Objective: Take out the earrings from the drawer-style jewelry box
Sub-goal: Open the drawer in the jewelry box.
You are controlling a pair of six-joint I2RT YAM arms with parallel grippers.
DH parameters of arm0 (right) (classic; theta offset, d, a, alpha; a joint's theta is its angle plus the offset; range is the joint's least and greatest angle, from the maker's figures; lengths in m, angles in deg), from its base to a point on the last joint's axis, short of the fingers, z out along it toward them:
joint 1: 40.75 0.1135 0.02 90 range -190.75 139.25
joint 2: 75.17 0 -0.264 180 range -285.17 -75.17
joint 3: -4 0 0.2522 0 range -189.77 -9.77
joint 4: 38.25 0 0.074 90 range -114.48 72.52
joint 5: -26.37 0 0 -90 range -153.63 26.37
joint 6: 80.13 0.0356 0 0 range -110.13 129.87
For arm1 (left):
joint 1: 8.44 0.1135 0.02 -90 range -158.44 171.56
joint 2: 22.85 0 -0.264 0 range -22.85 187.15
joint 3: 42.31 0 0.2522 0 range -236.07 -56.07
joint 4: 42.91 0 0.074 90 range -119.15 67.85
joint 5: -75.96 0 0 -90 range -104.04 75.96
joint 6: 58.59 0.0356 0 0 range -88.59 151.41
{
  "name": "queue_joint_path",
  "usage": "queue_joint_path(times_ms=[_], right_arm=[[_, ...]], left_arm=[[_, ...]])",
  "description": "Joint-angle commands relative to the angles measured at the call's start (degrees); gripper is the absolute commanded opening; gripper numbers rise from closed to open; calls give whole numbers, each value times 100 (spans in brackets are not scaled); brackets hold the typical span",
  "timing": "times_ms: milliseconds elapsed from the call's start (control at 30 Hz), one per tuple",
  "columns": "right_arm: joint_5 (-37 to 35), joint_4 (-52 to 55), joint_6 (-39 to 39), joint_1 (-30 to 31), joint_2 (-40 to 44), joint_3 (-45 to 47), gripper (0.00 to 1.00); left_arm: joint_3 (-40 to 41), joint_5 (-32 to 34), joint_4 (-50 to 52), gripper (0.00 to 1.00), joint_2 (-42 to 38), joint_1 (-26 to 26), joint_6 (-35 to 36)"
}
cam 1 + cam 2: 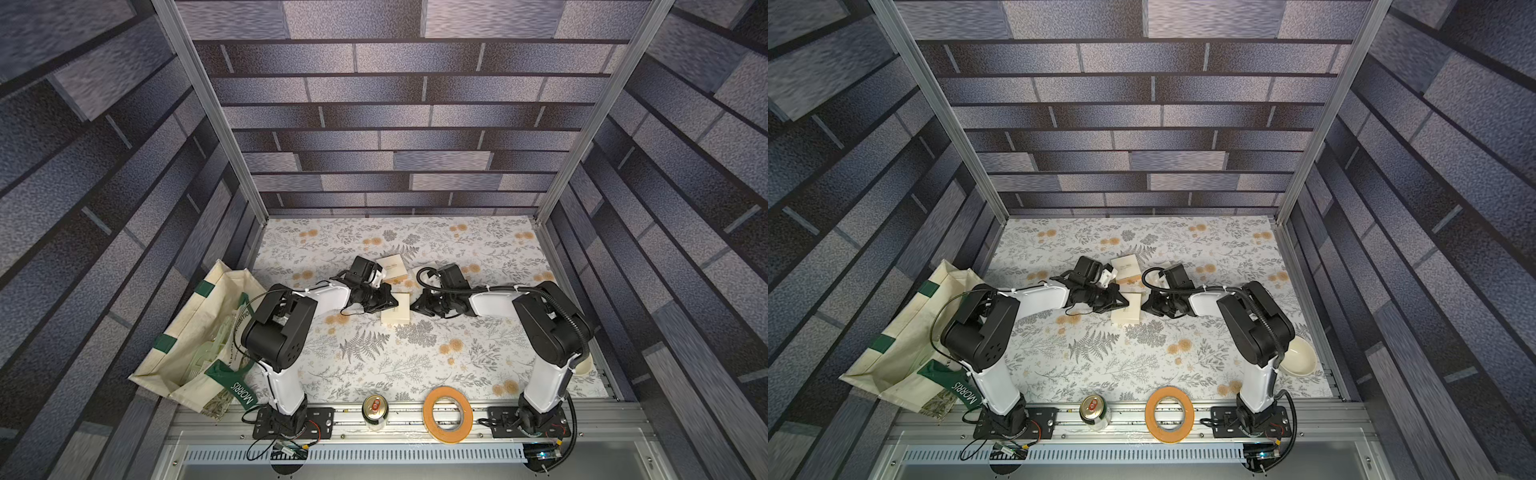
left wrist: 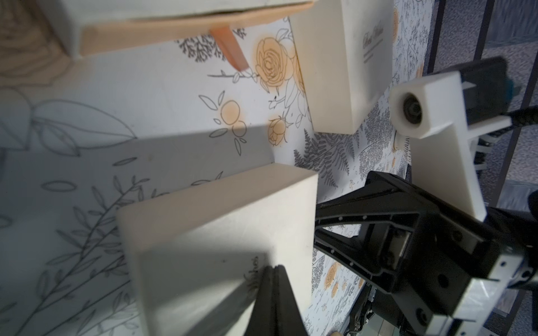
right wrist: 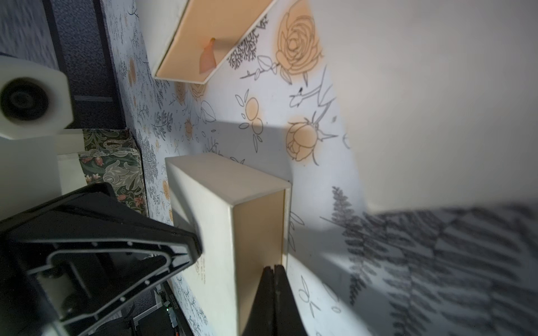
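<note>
At the nearer jewelry box (image 1: 396, 320), contents hidden, left hand (image 2: 274, 269) and right hand (image 3: 273, 269) are closed, empty.

near box (image 1: 397, 318) mid-table | far box (image 1: 390, 268) behind it | bag (image 1: 195, 316) left | bowl (image 1: 1300, 357) right | can (image 1: 375, 411) left of tape roll (image 1: 448, 436)

Robot lab test cell. Walled by aluminium frame posts (image 1: 212, 112) and printed brick backdrop panels (image 1: 395, 137). Slotted mounting rail (image 1: 405, 417) along the bottom edge.

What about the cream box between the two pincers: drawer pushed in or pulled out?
Pushed in. In the right wrist view the tan drawer front sits flush within the cream box; nothing sticks out.
</note>
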Motion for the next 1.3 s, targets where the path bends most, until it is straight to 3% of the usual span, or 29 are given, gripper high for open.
queue_joint_path(times_ms=[0, 1267], right_arm=[[-133, 72, -101, 58, 205, 91, 0], [-972, 772, -279, 55, 542, 162, 0]], left_arm=[[59, 331, 427, 0, 190, -10, -47], [286, 401, 480, 0, 153, 95, -82]])
